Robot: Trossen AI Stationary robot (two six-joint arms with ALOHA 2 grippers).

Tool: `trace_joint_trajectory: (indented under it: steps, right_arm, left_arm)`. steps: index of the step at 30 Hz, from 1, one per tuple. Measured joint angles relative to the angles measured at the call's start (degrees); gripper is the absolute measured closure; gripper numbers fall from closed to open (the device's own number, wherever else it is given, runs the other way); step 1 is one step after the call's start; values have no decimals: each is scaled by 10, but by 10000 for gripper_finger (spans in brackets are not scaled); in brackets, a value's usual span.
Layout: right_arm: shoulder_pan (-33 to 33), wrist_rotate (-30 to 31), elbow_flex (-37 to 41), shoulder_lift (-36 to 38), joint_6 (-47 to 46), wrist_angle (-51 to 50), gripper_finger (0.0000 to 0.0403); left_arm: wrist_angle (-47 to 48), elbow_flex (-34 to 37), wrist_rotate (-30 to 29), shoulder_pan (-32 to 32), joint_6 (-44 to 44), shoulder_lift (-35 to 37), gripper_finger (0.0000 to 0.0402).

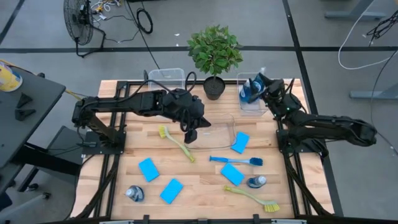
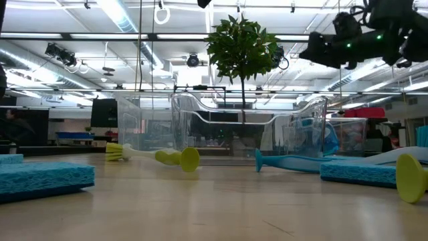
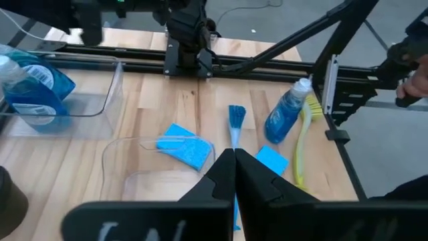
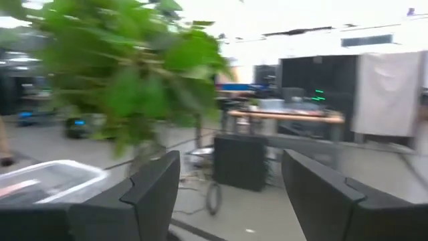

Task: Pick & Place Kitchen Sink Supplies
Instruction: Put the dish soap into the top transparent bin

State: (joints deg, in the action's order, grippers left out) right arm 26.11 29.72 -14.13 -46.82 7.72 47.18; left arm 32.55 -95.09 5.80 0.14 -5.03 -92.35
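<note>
On the left of the tabletop (image 1: 205, 186) lie two blue sponges (image 1: 148, 168) and a small bottle (image 1: 134, 194), untouched, with a yellow-green brush (image 1: 176, 143) slanting toward the middle. The left gripper (image 1: 190, 135) hangs over the clear middle bin (image 1: 219, 132), fingers pressed together and holding nothing. Further right a sponge (image 1: 240, 142), the blue brush (image 1: 235, 160), another sponge, a bottle (image 1: 256, 182) and a second yellow-green brush (image 1: 252, 197) wait. Far right, the right gripper (image 1: 261, 84) hovers above the back bin (image 1: 251, 106), where blue bottles already sit, fingers spread wide and empty. It should probably lift straight up, clear of the rim, before reaching for the next bottle
</note>
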Motion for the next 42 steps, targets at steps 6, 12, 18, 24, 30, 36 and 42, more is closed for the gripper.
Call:
trace_joint_trajectory:
  steps: [6,12,18,24,30,36,42]
  right_arm:
    - [-72,-49,-44,11,-31,-100,140]
    - [-118,-145,-127,6,-75,-249,156]
    - [-151,-203,-171,6,-97,-284,213]
    - [-190,-233,-190,6,-135,-288,281]
    - [-238,-239,-198,6,-167,-289,350]
    - [-277,-246,-198,6,-194,-309,397]
    - [-311,-242,-198,6,-206,-321,400]
  left_arm:
    - [-2,-1,0,-4,9,20,395]
    - [7,0,-2,-4,18,47,396]
    - [27,0,-2,-10,19,68,397]
    - [38,0,0,-37,19,87,396]
    - [63,0,-7,-71,18,105,398]
    - [87,0,-6,-113,12,115,398]
    - [115,0,-7,-145,12,119,397]
